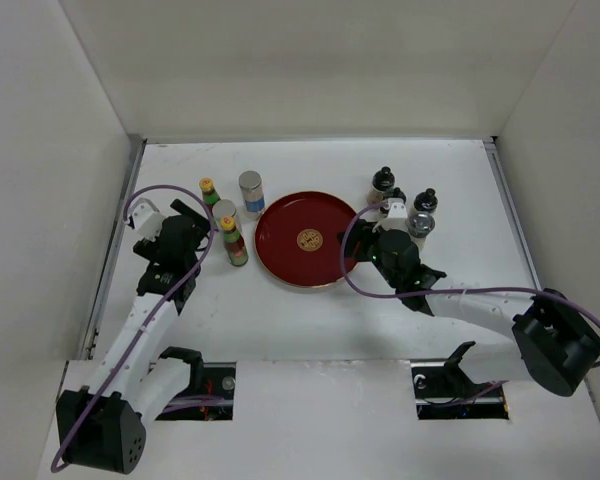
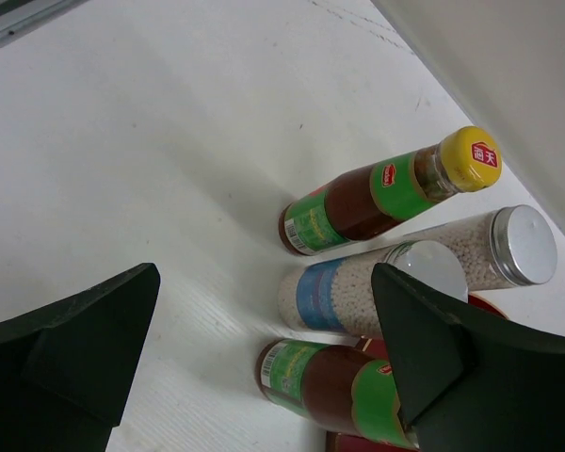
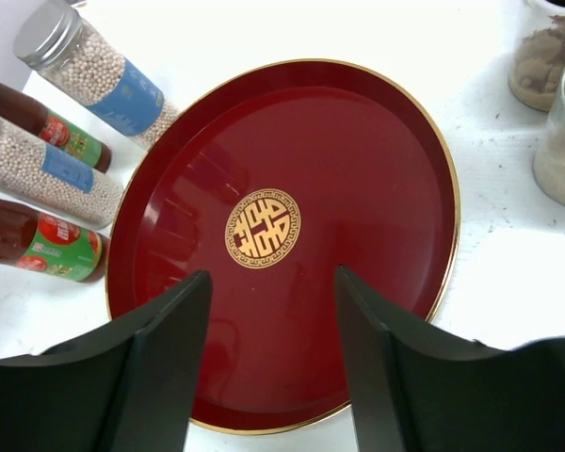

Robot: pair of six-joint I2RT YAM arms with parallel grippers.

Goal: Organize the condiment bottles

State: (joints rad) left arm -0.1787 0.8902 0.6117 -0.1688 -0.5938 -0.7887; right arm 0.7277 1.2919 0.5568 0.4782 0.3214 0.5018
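The left gripper is open and empty, its fingers spread wide and aimed at the left-hand cluster of four condiment bottles. These stand upright on the white table, just left of the red plate. Nearest the gap between the fingers is a blue-labelled shaker filled with white beads. Close beside it is a green-and-red sauce bottle, partly hidden by the right finger. Beyond these are a yellow-capped sauce bottle and a silver-lidded shaker. The step in hand is judged to be a grasp on one of the nearer pair, most likely the blue-labelled shaker. As the four are packed closely, only one body should be taken between the fingers. The approach should be centred on the bottle and kept low on its body before closure, lest a neighbour be tipped. A smooth round wall is likely to slip if pinched off-centre. The right gripper is likewise open and empty, hovering over the plate. The glass cruets are grouped to the right of the plate.
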